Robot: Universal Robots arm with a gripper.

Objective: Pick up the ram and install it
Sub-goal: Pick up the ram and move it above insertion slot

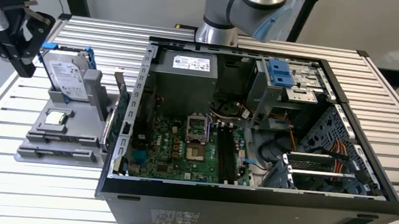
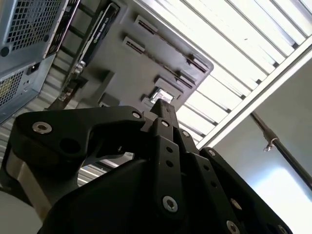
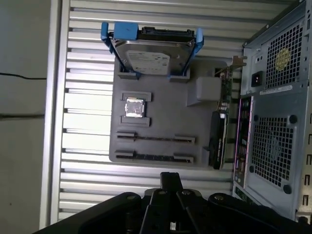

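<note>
The gripper is hovering over the table at about 10 o'clock of the open computer case in the exterior view. In the first wrist view its fingertips are meeting at one point, pressed together and gripping nothing.

The ram sticks are standing on their long edges in the slotted holders at the 6 o'clock end of the grey parts tray, well apart from the gripper. Both wrist views are showing them as dark sticks.

The exterior view is showing the case interior: one motherboard and one power supply at 12 o'clock of it. The first wrist view is looking down on the tray and on the grilled outer panel of the case. The second wrist view is showing the tray from a low angle past the gripper.

Count on the tray:
- One hard drive in a blue frame, at the 12 o'clock end
- One processor chip, mid-tray
- Two ram sticks in slotted holders, at the 6 o'clock end
</note>
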